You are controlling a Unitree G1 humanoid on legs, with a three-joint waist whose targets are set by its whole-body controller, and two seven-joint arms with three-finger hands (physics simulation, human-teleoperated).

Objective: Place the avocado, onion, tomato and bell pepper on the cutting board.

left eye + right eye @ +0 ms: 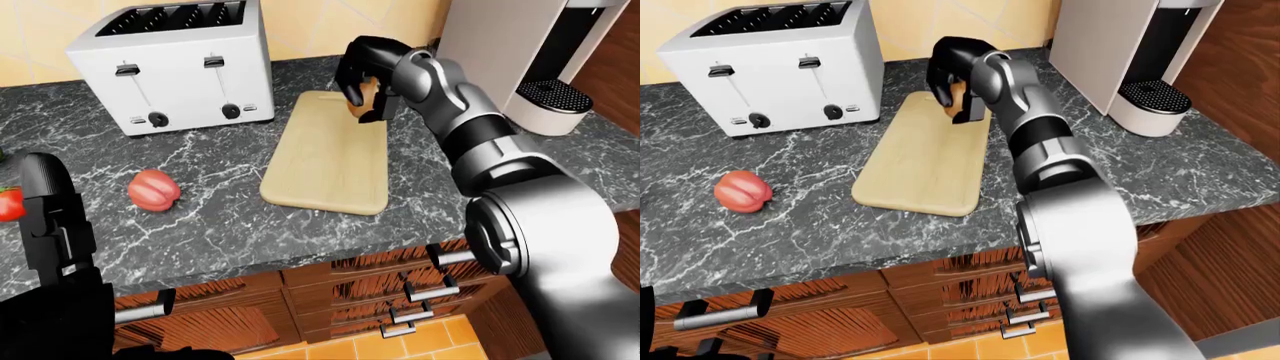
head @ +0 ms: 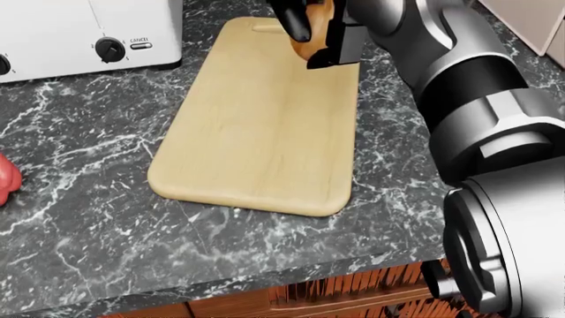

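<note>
The right robot hand [image 1: 362, 81] hangs over the top end of the cutting board [image 1: 330, 154], its black fingers [image 2: 294, 18] curled tight round an orange-brown onion [image 2: 316, 36], which peeps out between them. The onion sits inside the grip, above the board's upper right corner as the head view shows it; whether it touches the wood I cannot tell. The silver arm runs down from the hand along the right of the board.

Below the hand, the pale wooden board lies flat on the dark marbled worktop [image 1: 215, 217], bare along its length. To the hand's left stands a white toaster [image 1: 175, 64], just beside the board's top corner. Further left and lower lies a red bell pepper [image 1: 153, 189], well apart from the board. At the far left edge of the left-eye view a sliver of red tomato [image 1: 8, 204] shows beside the left robot hand [image 1: 50, 225], a dark shape raised there; how its fingers stand I cannot tell. To the right of the holding hand stands a white coffee machine [image 1: 535, 52].
</note>
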